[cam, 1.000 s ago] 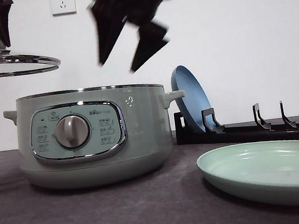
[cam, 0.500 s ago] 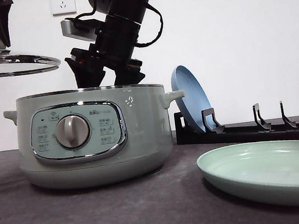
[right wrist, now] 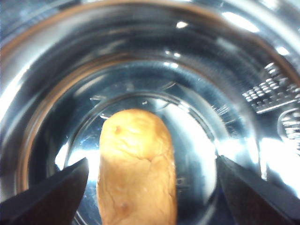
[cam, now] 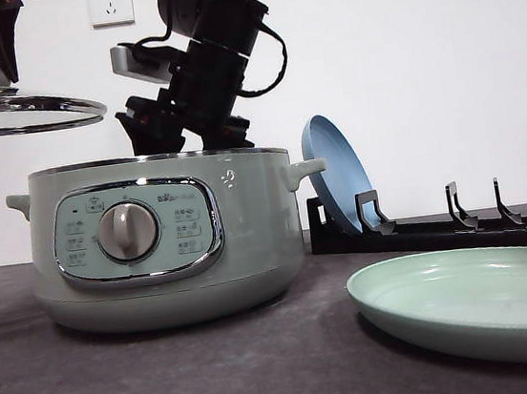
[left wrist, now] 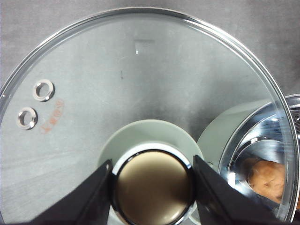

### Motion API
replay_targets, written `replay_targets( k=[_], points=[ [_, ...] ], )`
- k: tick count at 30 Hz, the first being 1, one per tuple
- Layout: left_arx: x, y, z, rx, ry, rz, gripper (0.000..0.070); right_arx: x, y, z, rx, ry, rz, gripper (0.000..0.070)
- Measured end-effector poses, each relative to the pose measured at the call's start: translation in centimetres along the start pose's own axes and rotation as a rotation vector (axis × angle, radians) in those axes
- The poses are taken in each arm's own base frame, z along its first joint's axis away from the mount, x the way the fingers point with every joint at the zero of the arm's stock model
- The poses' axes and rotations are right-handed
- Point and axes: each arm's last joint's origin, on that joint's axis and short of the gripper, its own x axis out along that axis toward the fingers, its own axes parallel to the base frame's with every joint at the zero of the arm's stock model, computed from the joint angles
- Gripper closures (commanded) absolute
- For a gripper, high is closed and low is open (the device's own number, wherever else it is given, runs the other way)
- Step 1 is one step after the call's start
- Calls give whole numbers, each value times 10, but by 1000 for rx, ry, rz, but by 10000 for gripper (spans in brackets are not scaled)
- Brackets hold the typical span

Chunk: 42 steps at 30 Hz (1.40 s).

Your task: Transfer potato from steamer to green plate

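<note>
Right claw (right wrist: 150, 187) lowered, tips hidden in steamer (cam: 163, 238)

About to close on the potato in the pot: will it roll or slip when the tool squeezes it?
The potato is a smooth rounded oval lying on the steamer's shiny metal floor, so it may roll or skid if nudged off-centre. It looks firm, probably not floppy. The right tool is open and straddles it, which favours an even squeeze.

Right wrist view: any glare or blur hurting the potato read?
Right wrist view: bright specular patches on the shiny steel bowl of the pale sage-green steamer; oval orange-brown potato soft-focused but clearly outlined. Left wrist view: potato blurred through the round glass lid.
</note>
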Motion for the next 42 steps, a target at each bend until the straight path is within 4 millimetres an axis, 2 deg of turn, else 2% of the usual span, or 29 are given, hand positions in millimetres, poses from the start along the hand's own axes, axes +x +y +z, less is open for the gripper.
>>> replay_targets(
  k=[7, 9, 12, 14, 21, 24, 28, 32, 38, 42],
  points=[
    [0, 0, 0, 0, 0, 0, 700, 17, -2, -6, 13, 37, 23, 152],
    [0, 0, 0, 0, 0, 0, 700, 21, -2, -8, 20, 46, 30, 175],
    [0, 0, 0, 0, 0, 0, 700, 21, -2, -8, 24, 45, 35, 386],
    [0, 0, 0, 0, 0, 0, 700, 21, -2, -8, 28, 47, 35, 457],
    [0, 0, 0, 0, 0, 0, 700, 21, -3, -8, 63, 47, 50, 469],
    [0, 0, 0, 0, 0, 0, 700, 14, -2, -5, 81, 53, 52, 469],
    [0, 0, 0, 0, 0, 0, 700, -15, 0, 10, 90, 32, 46, 469],
    [0, 0, 0, 0, 0, 0, 700, -56, 4, 19, 105, -1, 35, 469],
    [0, 0, 0, 0, 1, 0, 700, -131, 16, 8, 151, 32, 28, 469],
    [0, 0, 0, 0, 1, 0, 700, -179, 22, 3, 150, -41, -9, 469]
  ],
)
